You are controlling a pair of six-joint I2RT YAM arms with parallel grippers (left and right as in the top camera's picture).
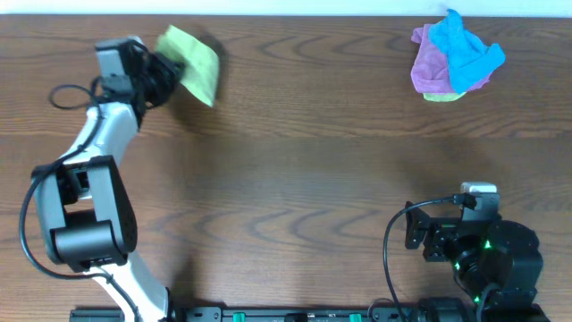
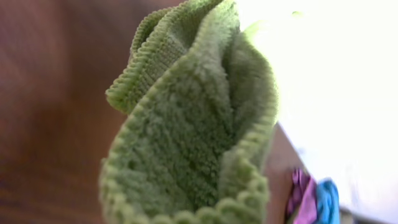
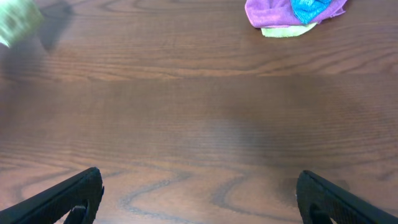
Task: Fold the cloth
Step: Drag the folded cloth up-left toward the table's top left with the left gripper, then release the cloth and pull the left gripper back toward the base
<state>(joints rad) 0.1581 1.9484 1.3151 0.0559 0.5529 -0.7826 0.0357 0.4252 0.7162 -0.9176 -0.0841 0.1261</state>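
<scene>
Fingers of the left gripper [image 1: 165, 70] are visible at the cloth's edge in the overhead view, and the cloth fills the left wrist view. The lime-green terry cloth [image 2: 193, 124] is bunched directly against that gripper, its hemmed edges curled in loose ridges. It appears raised off the surface [image 1: 304, 161], with a shadow just beside it. Judgement: the left fingers are closed on the cloth.

Location: far left corner of the surface, at the end of the extended left arm.

Right gripper [image 3: 199, 179]: parked at the near right, fingers [image 3: 68, 199] spread wide and holding nothing, well apart from the cloth.

Other items: a purple cloth [image 1: 429, 63] and a bright blue cloth [image 1: 465, 49] lie heaped together at the far right, with a pale green edge [image 1: 440, 95] showing beneath them. None of these is touched by either arm.

Progress assessment: early stage. The cloth is gripped but crumpled, and no flat layer or clean crease can be seen. Outstanding: spread it flat on the open surface, bring one edge over to the opposite edge, and release it with the fold holding. The white tag is not discernible.
</scene>
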